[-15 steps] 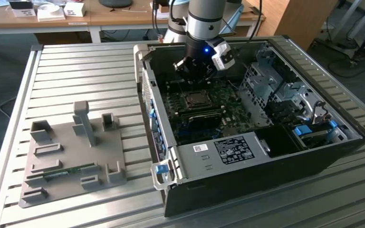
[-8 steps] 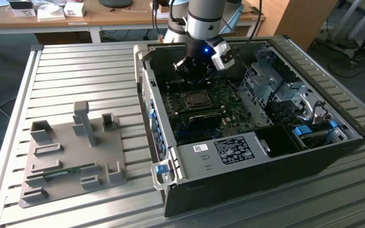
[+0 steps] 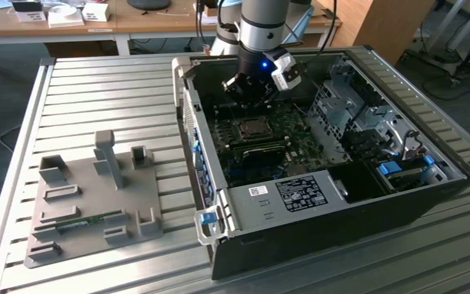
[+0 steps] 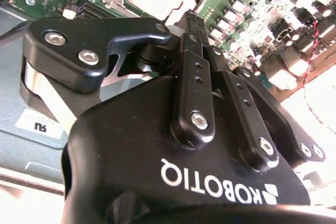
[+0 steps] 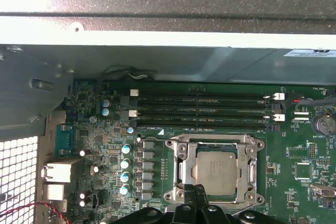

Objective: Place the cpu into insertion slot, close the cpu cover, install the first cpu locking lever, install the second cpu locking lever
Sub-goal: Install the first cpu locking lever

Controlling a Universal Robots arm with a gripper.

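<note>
An open computer case (image 3: 325,233) lies on the slatted metal table (image 3: 96,92), with a grey fixture (image 3: 80,177) holding a green memory stick (image 3: 76,224) to the exterior view's left, and a wooden desk (image 3: 137,21) with white boxes (image 3: 65,16) behind.

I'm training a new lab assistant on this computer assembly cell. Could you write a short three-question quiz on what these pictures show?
1. True or false: the chip lies on the motherboard with the metal frame closed flat around it.
2. Short answer: in the exterior view, on which side of the computer case does the grey holder plate lie?
3. Pick one: where is the gripper? A: over the grey holder plate. B: right beside the chip. C: outside the computer case.

Key: 1 true. 2 the exterior view's left. 3 B.
</note>
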